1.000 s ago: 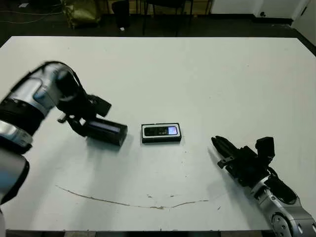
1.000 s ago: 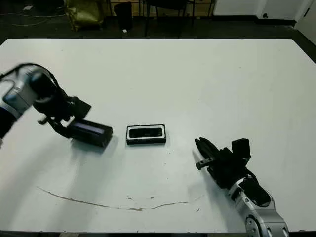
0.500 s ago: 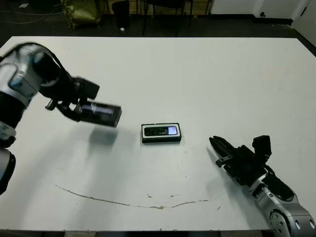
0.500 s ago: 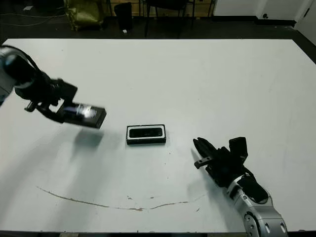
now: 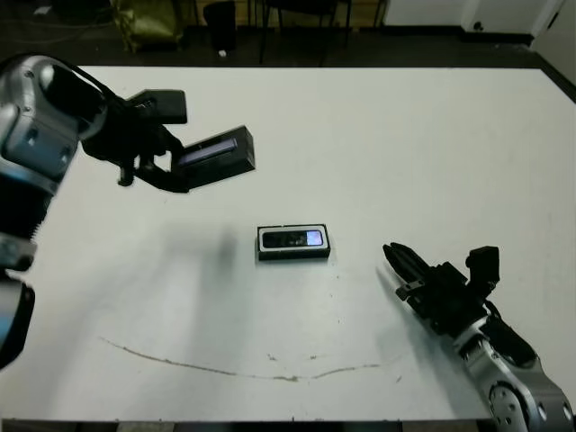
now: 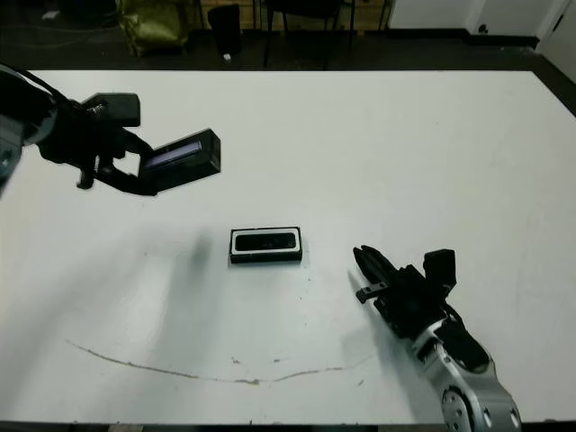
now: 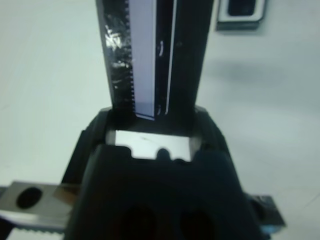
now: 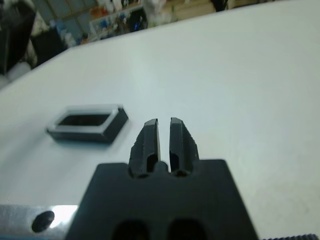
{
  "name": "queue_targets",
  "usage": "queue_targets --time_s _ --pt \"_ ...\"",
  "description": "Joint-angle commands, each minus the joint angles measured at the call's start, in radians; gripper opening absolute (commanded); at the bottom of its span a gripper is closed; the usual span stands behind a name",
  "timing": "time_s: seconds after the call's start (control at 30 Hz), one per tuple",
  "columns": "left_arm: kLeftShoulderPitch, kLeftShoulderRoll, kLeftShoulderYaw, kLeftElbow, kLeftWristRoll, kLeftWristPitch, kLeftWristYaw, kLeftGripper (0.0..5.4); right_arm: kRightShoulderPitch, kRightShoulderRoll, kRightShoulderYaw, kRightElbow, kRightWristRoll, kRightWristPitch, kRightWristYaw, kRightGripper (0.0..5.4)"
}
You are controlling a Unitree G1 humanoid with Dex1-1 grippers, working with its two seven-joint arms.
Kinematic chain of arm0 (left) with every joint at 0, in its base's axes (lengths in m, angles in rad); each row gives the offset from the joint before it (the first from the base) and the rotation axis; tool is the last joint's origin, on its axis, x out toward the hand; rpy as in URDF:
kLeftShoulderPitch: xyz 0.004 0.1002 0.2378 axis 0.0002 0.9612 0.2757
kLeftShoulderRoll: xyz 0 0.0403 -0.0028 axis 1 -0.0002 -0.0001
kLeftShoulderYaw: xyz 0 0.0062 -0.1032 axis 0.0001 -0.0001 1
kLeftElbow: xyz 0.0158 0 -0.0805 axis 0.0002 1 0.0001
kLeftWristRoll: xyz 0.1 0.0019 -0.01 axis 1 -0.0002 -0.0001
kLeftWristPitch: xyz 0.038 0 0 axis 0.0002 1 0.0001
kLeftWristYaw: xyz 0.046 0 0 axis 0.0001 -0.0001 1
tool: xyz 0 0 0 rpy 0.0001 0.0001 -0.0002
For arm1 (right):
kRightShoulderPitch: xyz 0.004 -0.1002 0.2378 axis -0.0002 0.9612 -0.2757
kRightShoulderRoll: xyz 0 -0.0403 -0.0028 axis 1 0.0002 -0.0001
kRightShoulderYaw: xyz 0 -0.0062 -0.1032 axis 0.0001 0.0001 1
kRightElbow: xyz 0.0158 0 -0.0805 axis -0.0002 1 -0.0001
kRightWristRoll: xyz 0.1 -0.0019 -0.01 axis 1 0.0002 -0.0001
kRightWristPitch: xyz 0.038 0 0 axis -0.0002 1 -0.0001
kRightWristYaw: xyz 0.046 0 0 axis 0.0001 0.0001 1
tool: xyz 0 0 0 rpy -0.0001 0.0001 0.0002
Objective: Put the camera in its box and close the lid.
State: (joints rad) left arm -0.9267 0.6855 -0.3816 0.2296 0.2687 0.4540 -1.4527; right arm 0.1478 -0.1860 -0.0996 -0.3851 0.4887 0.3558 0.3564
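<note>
White table (image 5: 378,144); dark floor beyond; chair legs (image 5: 297,27), yellowish bag (image 5: 148,22) behind.

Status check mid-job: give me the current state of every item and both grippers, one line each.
lid: off the box, held in the air by the left gripper, tilted.
box: open, flat on the table, lid not on.
camera: lying inside the box, screen face up.
left gripper: shut on the lid, raised above the table.
right gripper: shut, empty, low over the table to the right of the box.
table: white, with a thin brownish mark near its front edge.
</note>
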Motion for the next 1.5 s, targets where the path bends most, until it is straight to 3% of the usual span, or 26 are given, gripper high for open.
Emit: queue_targets --time_s 0.03,0.17,0.3,0.4,0.53,0.8,1.03,1.27,1.5 --pt "0.037 0.005 -0.043 -0.078 0.009 0.116 -0.004 2.05 0.037 0.043 -0.032 -0.076 0.027 0.009 -0.075 0.0" --pt "0.046 -0.007 -0.078 -0.117 -0.006 0.251 0.005 2.05 0.047 0.085 -0.046 -0.182 0.051 0.037 -0.182 0.0" --pt "0.052 -0.008 -0.12 -0.149 -0.01 0.305 0.015 2.05 0.016 0.088 -0.051 -0.185 0.043 0.001 -0.202 0.0" --pt "0.054 -0.011 -0.146 -0.154 -0.019 0.335 0.025 2.05 -0.001 0.085 -0.061 -0.216 0.055 0.022 -0.237 0.0" --pt "0.06 -0.016 -0.17 -0.147 -0.03 0.327 0.042 2.05 -0.013 0.077 -0.073 -0.222 0.061 -0.003 -0.223 0.0" --pt "0.043 -0.042 -0.205 -0.083 -0.053 0.271 0.05 2.05 0.0 0.08 -0.053 -0.262 0.072 0.041 -0.262 0.0" --pt "0.02 -0.066 -0.226 -0.03 -0.056 0.22 0.028 2.05 0.005 0.091 -0.03 -0.245 0.068 0.019 -0.254 0.0" --pt "-0.004 -0.094 -0.257 0.012 -0.065 0.284 -0.003 2.05 0.02 0.107 -0.011 -0.234 0.051 -0.012 -0.247 0.0" --pt "-0.021 -0.129 -0.286 0.039 -0.082 0.316 -0.026 2.05 0.039 0.115 0.004 -0.263 0.076 0.03 -0.275 0.0"
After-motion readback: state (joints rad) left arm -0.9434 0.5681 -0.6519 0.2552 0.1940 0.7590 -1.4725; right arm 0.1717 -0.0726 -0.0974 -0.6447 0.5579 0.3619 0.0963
